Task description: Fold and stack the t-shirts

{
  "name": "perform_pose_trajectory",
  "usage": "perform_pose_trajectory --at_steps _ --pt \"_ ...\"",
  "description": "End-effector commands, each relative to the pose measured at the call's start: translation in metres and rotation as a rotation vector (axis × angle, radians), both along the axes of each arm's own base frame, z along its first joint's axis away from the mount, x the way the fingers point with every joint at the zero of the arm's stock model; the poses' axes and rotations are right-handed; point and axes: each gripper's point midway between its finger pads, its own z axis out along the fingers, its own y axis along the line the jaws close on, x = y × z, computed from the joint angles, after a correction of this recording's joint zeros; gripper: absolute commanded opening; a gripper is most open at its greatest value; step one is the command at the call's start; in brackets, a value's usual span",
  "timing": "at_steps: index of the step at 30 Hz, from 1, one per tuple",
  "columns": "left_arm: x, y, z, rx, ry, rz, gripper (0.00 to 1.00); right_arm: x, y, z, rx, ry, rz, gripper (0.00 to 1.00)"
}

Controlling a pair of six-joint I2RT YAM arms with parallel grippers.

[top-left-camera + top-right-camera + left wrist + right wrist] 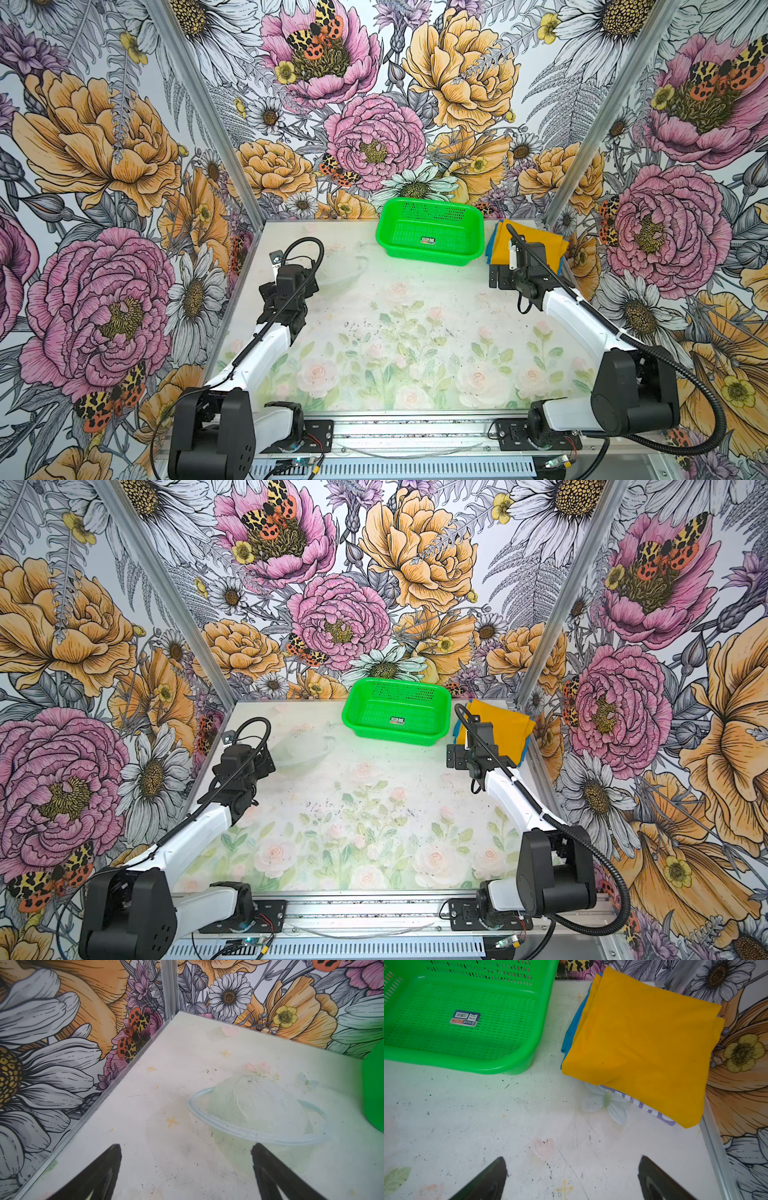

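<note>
Over the table, the left gripper and right gripper hang open, holding nothing; the mustard-yellow t-shirt lies on the blue t-shirt at the far right corner.
Nearest, we see black jaws spread wide above the scuffed, flower-printed surface. Beyond, a bright green perforated plastic basket stands just beside the stack, not touching it. Soft cloth folded nearly square, the yellow shirt leaves a blue edge showing on the basket side; its slightly longer side runs front to back, far end turned toward the right wall.
</note>
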Motion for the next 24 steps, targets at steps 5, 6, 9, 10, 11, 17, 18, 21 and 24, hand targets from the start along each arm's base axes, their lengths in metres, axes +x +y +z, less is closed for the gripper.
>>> perform_pose_trajectory --at_steps 5,6,9,10,11,17,18,21,24 --pt "0.001 0.017 -0.007 0.132 -0.111 0.059 0.99 0.0 0.0 -0.01 0.01 -0.203 -0.016 0.99" --pt "0.002 0.014 -0.011 0.134 -0.134 0.043 0.99 -0.003 0.0 -0.014 -0.006 -0.218 -0.006 0.99" --pt "0.012 0.011 -0.015 0.121 -0.132 0.0 0.99 -0.007 -0.005 -0.022 -0.018 -0.331 -0.017 1.0" --pt "0.015 0.01 -0.015 0.115 -0.147 -0.009 0.99 -0.009 -0.002 -0.023 -0.02 -0.369 0.002 0.99" --pt "0.018 0.01 -0.014 0.111 -0.155 -0.017 0.99 -0.009 -0.004 -0.019 -0.014 -0.381 -0.013 0.99" --pt "0.024 -0.012 -0.01 0.068 -0.292 -0.161 0.99 0.003 -0.005 -0.023 -0.029 -0.359 -0.016 0.99" --pt "0.024 -0.014 -0.013 0.07 -0.315 -0.175 0.99 0.005 -0.005 -0.021 -0.035 -0.374 -0.018 1.0" --pt "0.022 -0.015 -0.022 0.075 -0.373 -0.188 0.99 0.011 -0.009 -0.016 -0.093 -0.414 -0.01 1.0" --pt "0.027 -0.013 -0.027 0.05 -0.32 -0.188 0.99 0.012 -0.012 -0.011 -0.133 -0.451 -0.008 0.99"
